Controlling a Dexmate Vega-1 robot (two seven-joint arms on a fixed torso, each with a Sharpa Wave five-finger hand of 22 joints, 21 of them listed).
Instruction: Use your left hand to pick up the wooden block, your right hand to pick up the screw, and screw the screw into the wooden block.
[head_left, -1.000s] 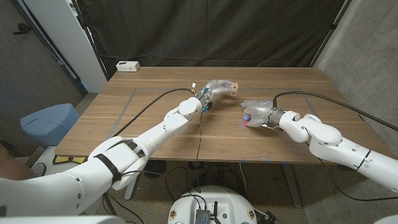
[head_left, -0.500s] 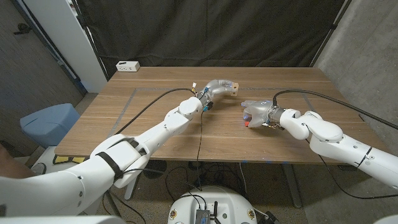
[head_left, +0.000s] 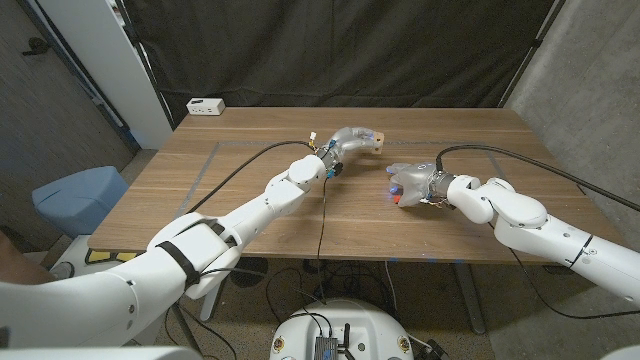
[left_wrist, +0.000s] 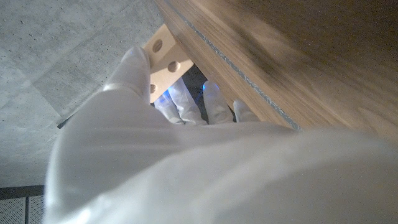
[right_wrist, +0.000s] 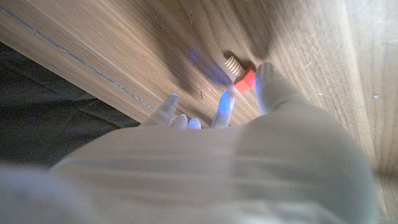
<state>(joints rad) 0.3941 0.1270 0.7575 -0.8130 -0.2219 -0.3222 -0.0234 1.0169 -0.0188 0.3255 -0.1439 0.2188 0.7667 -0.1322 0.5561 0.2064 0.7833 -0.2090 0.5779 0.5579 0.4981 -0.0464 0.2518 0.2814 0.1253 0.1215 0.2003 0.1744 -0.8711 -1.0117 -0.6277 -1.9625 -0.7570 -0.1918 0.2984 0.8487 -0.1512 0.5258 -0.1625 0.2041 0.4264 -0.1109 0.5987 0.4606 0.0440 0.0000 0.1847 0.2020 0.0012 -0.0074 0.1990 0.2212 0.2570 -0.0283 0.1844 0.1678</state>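
Tabletop (head_left: 250, 200) carries everything but the block. Left hand (head_left: 347, 140) sits at about 12 o'clock above the table, fingers (left_wrist: 180, 102) wrapped on the block (head_left: 372, 139); the left wrist view shows the block's holes past the thumb. The block is lifted. Right hand (head_left: 412, 180), at 3 o'clock of centre, has its fingers (right_wrist: 224, 106) closing round the screw (head_left: 398, 196), red head, threads bare; grasp not firm yet, the screw looks to lie on the wood. Left to do: lift the screw, bring the parts together, thread. White box (head_left: 205, 105) at 10 o'clock, well apart. Cables cross the middle; nothing blocks the path.
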